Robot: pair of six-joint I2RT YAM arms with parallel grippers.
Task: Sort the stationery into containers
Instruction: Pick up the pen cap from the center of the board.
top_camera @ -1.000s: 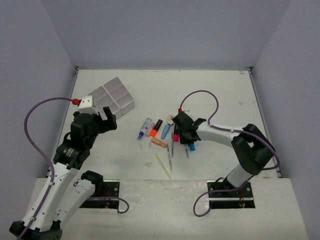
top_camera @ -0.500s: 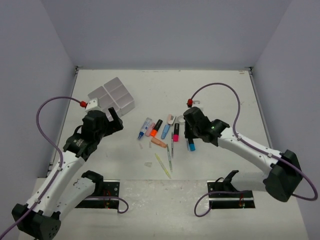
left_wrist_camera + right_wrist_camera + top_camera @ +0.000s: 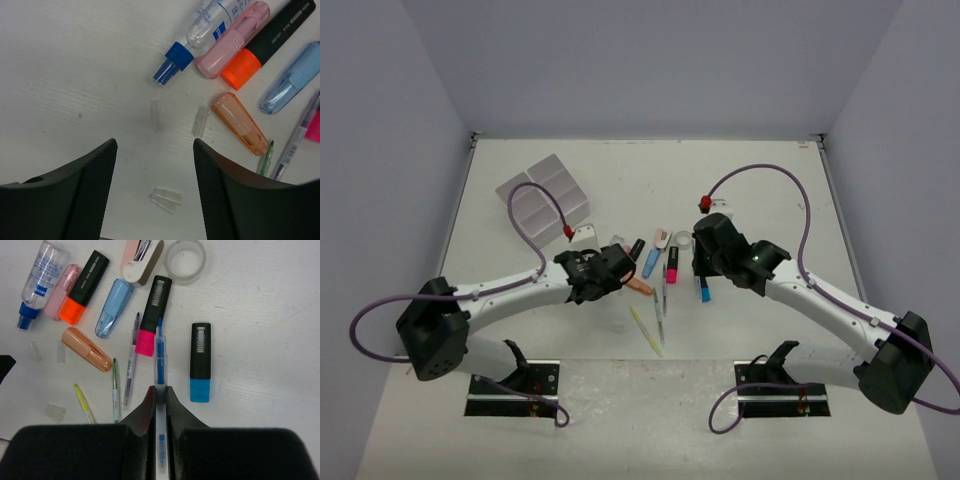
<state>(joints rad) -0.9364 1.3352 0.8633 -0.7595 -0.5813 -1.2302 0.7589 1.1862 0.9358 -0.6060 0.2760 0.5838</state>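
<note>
- Bottom of the top view: both arms bolted to black base plates (image 3: 783,392) on a raised white ledge.
- Table (image 3: 760,190): matt white with faint scuffs, and a few small dark specks at right centre.
- Left gripper (image 3: 155,150): lies low at the left edge of the stationery, just left of frame centre in the top view. Jaws are spread with nothing between them. Left wrist view shows bare table and small clear strips (image 3: 156,115) in the gap.
- Right gripper (image 3: 159,390): right of frame centre, clamped on a thin blue pen (image 3: 159,357). The pen points away from the fingers, between a pink highlighter (image 3: 151,315) and a blue highlighter (image 3: 201,365).
- Loose stationery at centre of the top view:
  - peach highlighter (image 3: 86,349)
  - yellow pen (image 3: 84,404)
  - two thin pens
  - orange highlighter (image 3: 82,287)
  - clear bottle with a blue cap (image 3: 37,282)
  - tape roll (image 3: 169,261), at the top of the right wrist view
- Tray (image 3: 545,195): upper left of the top view, white, four compartments, well apart from the loose items. In that view the left arm's purple cable (image 3: 535,200) loops across it.
- Walls (image 3: 650,60): plain lilac-grey on three sides, meeting the table at its far edge.
- Change against a second ago:
  - Left arm was folded upright at left with its gripper just below the tray. It now stretches right, across to the pile.
  - Right arm's elbow has swung out towards the lower right corner. Its gripper remains over the right side of the pile.
  - Tray unmoved.
</note>
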